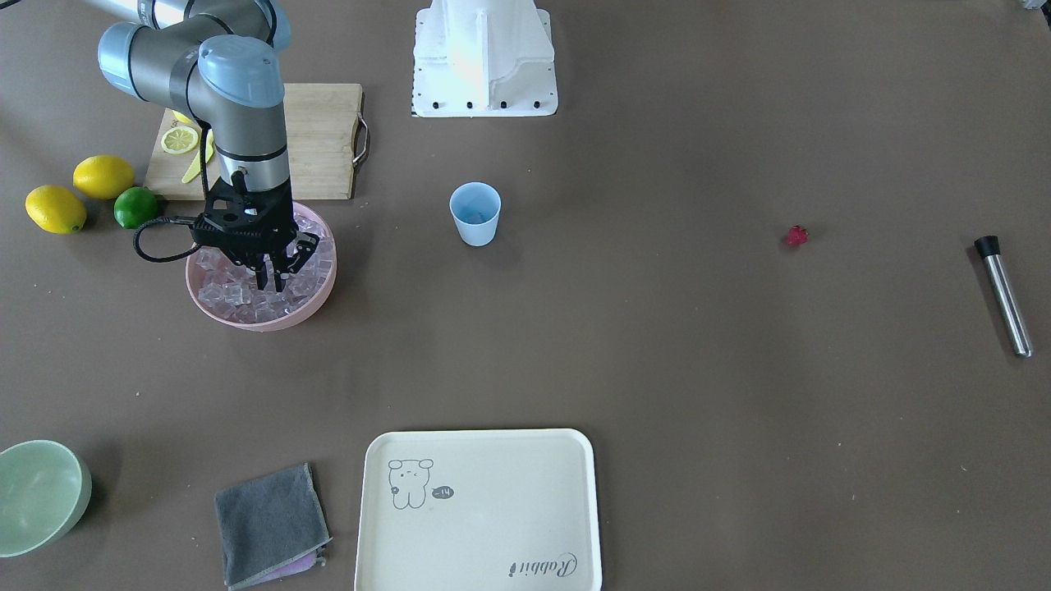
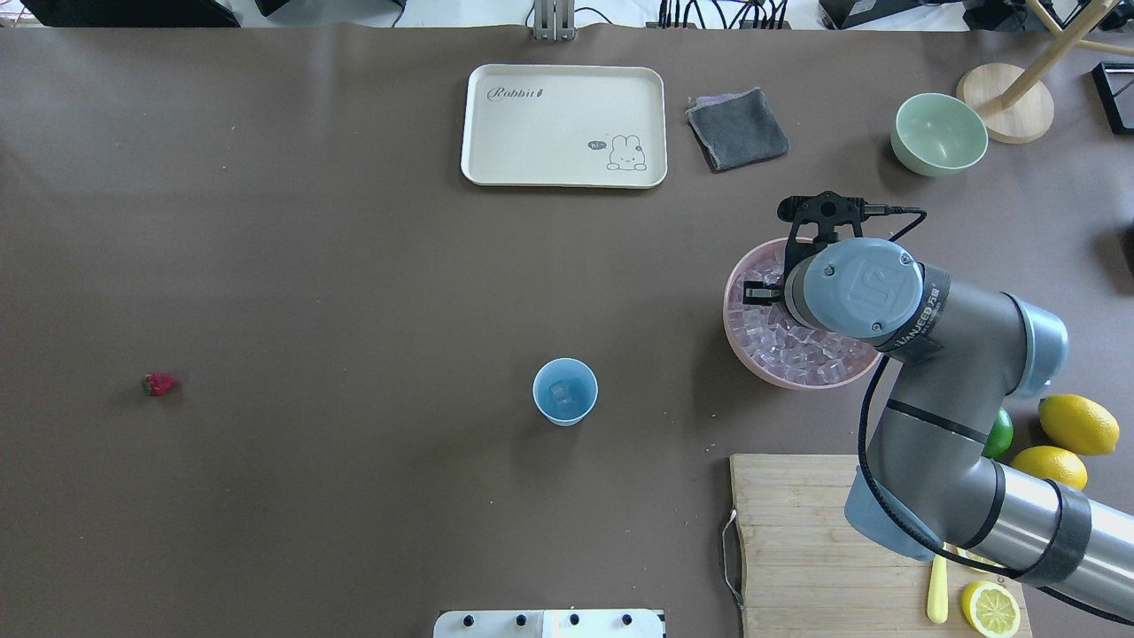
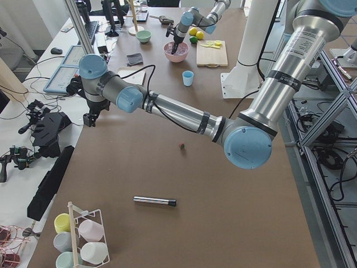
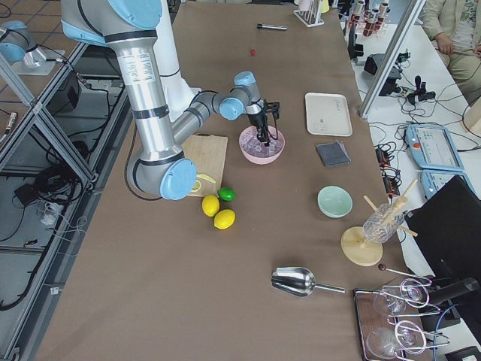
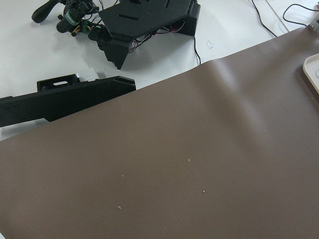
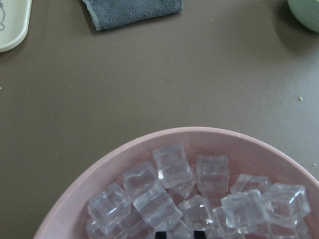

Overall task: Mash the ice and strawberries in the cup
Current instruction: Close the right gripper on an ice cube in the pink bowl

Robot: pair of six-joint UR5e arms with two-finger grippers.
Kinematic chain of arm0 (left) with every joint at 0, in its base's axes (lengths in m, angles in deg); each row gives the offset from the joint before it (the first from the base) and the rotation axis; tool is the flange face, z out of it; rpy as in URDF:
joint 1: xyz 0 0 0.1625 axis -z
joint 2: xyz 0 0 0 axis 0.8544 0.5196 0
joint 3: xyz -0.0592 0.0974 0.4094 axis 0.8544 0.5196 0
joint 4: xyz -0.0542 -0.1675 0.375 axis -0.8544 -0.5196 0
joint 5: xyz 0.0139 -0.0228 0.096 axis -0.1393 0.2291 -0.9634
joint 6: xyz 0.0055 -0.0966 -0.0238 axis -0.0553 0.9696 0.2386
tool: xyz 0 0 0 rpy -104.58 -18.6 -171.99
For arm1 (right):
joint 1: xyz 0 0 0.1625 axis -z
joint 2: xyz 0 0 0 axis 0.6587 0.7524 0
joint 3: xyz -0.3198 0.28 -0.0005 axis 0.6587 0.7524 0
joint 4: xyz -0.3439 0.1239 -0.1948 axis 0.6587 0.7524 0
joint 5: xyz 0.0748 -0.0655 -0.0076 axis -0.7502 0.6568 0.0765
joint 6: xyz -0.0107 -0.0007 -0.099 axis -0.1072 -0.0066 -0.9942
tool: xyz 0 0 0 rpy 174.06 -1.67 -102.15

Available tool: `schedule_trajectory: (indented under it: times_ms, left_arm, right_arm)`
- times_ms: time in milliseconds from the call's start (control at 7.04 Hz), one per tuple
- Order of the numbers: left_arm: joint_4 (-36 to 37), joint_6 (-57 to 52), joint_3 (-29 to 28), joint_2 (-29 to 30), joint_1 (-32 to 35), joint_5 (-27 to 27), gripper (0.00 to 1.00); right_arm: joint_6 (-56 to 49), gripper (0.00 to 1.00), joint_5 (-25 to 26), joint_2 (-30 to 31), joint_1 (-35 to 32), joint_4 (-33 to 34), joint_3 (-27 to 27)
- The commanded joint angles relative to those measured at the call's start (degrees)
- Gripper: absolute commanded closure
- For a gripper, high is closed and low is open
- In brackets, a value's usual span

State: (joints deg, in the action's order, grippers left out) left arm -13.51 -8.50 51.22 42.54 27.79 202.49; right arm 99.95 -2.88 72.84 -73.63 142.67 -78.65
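- Front view: the right gripper points straight down from a sharply bent grey-and-blue arm. Its black fingers are sunk among the ice, clear glassy cubes heaped in a round pink bowl. The tapered light blue cup stands upright at mid-table, well apart from the gripper. The small dark red strawberry lies farther off on the matte brown table.
- Overhead view: the wrist hides the fingers above the bowl. What looks like one cube lies in the bottom of the cup.
- Left side view: the left gripper hangs downward over the table's edge, its arm stretched long and low, well apart from the strawberry. It is wide open.
- Right wrist view: two black fingertips show at the bottom edge, a narrow gap apart, with cubes crowding them. I cannot tell whether they clamp one.
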Motion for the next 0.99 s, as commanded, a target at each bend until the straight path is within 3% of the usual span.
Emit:
schedule_trajectory:
  times_ms: [0, 426, 568, 710, 853]
  left_arm:
    - [0.0, 0.0, 0.1, 0.0, 0.0, 0.0, 0.02]
    - [-1.0, 0.0, 0.1, -0.5, 0.0, 0.0, 0.02]
    - [-1.0, 0.0, 0.1, -0.5, 0.0, 0.0, 0.02]
    - [-1.0, 0.0, 0.1, -0.5, 0.0, 0.0, 0.02]
    - [-1.0, 0.0, 0.1, -0.6, 0.0, 0.0, 0.02]
  right_arm:
    - [0.5, 1.00, -0.2, 0.3, 0.0, 0.2, -1.0]
    - [0.3, 1.00, -0.3, 1.5, -0.2, 0.2, -2.1]
    - [0.1, 0.46, -0.3, 1.8, -0.2, 0.1, -2.4]
    - [0.1, 0.00, 0.1, 1.8, -0.1, 0.1, -2.4]
    - [0.1, 0.00, 0.3, 1.8, -0.1, 0.1, -2.0]
